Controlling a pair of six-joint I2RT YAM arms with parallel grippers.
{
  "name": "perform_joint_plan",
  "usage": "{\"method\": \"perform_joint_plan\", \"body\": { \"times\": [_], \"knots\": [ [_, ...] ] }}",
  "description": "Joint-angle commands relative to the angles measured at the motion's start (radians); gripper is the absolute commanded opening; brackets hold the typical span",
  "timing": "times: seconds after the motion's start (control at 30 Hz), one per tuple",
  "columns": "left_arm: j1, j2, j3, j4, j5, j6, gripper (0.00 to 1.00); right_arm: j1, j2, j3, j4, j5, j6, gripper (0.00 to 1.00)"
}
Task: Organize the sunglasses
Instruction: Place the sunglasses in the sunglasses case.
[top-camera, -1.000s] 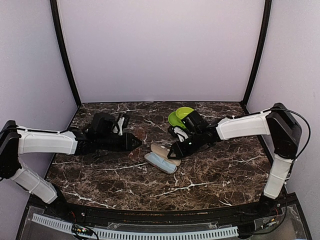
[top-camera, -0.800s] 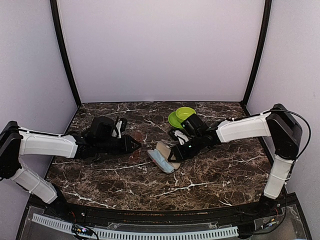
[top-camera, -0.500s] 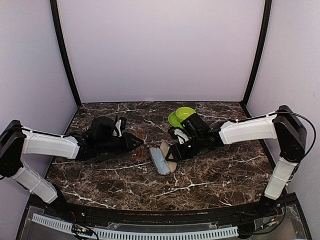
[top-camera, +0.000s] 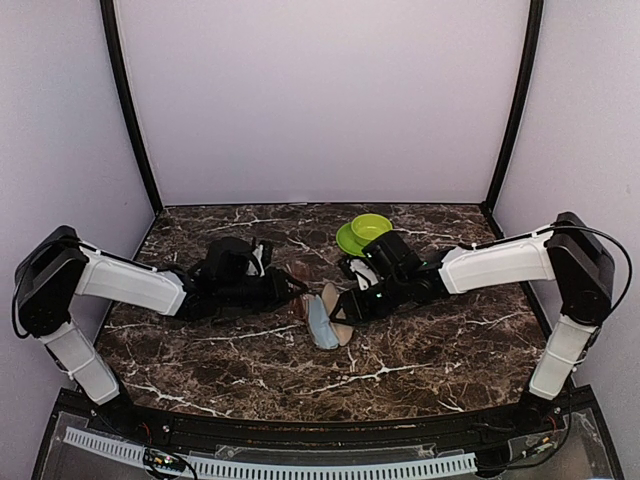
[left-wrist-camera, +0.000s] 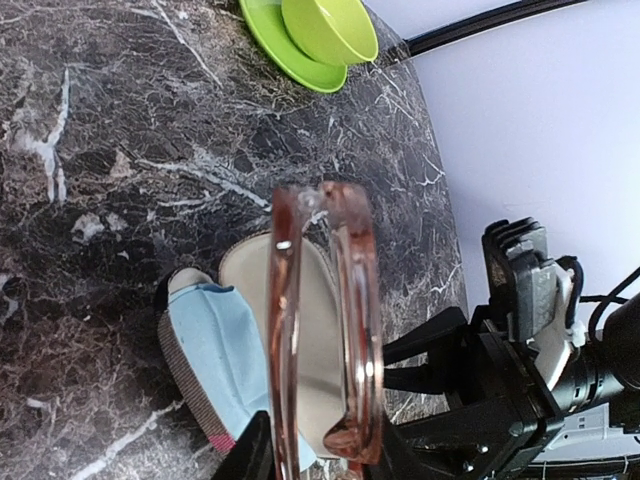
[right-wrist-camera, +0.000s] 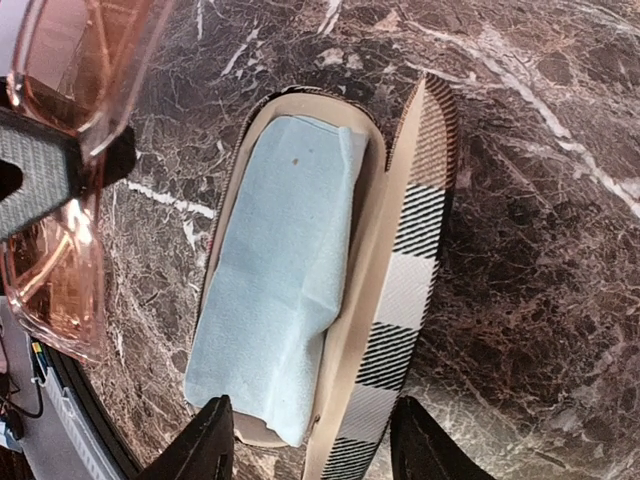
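Pink translucent sunglasses (left-wrist-camera: 325, 330), folded, are held in my left gripper (left-wrist-camera: 300, 462), just above and left of the open case; in the top view they show at the gripper's tip (top-camera: 298, 296). The case (right-wrist-camera: 400, 300) has a plaid shell and a beige lining, and a light blue cloth (right-wrist-camera: 280, 300) lies in its tray. It lies open mid-table (top-camera: 322, 320). My right gripper (right-wrist-camera: 308, 445) is open, its fingers either side of the case's near end; it also shows in the top view (top-camera: 345, 308). The sunglasses also show in the right wrist view (right-wrist-camera: 70, 150).
A green bowl (top-camera: 370, 226) on a green plate (top-camera: 350, 240) stands behind the right gripper, also in the left wrist view (left-wrist-camera: 330, 28). The dark marble table (top-camera: 420, 350) is walled at the back and both sides.
My left gripper has carried the sunglasses rightward up to the case. The case has turned from lying across the table to pointing more front-to-back, with the right gripper staying at its end.
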Motion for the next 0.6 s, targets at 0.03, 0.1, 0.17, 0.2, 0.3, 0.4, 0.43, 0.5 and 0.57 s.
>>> {"method": "perform_joint_plan", "body": {
  "times": [0.03, 0.1, 0.17, 0.2, 0.3, 0.4, 0.43, 0.5, 0.57],
  "knots": [
    [-0.023, 0.042, 0.063, 0.032, 0.016, -0.034, 0.29, 0.012, -0.017, -0.012, 0.059, -0.006, 0.016, 0.54],
    [-0.031, 0.057, 0.081, 0.011, 0.011, -0.038, 0.29, 0.014, -0.016, -0.012, 0.066, -0.011, 0.019, 0.54],
    [-0.038, 0.068, 0.095, -0.011, 0.003, -0.043, 0.29, 0.015, -0.015, -0.012, 0.068, -0.013, 0.02, 0.54],
    [-0.042, 0.073, 0.102, -0.025, -0.001, -0.047, 0.3, 0.015, -0.016, -0.011, 0.07, -0.013, 0.022, 0.54],
    [-0.053, 0.08, 0.121, -0.065, -0.021, -0.054, 0.32, 0.019, -0.015, -0.012, 0.072, -0.009, 0.023, 0.54],
    [-0.057, 0.08, 0.117, -0.089, -0.039, -0.071, 0.33, 0.022, -0.016, -0.015, 0.076, -0.008, 0.027, 0.54],
    [-0.058, 0.08, 0.115, -0.093, -0.041, -0.08, 0.33, 0.023, -0.016, -0.016, 0.079, -0.009, 0.028, 0.54],
    [-0.061, 0.087, 0.114, -0.101, -0.041, -0.098, 0.33, 0.026, -0.017, -0.017, 0.083, -0.009, 0.029, 0.55],
    [-0.063, 0.094, 0.112, -0.102, -0.038, -0.117, 0.33, 0.029, -0.017, -0.018, 0.083, -0.009, 0.03, 0.55]
  ]
}}
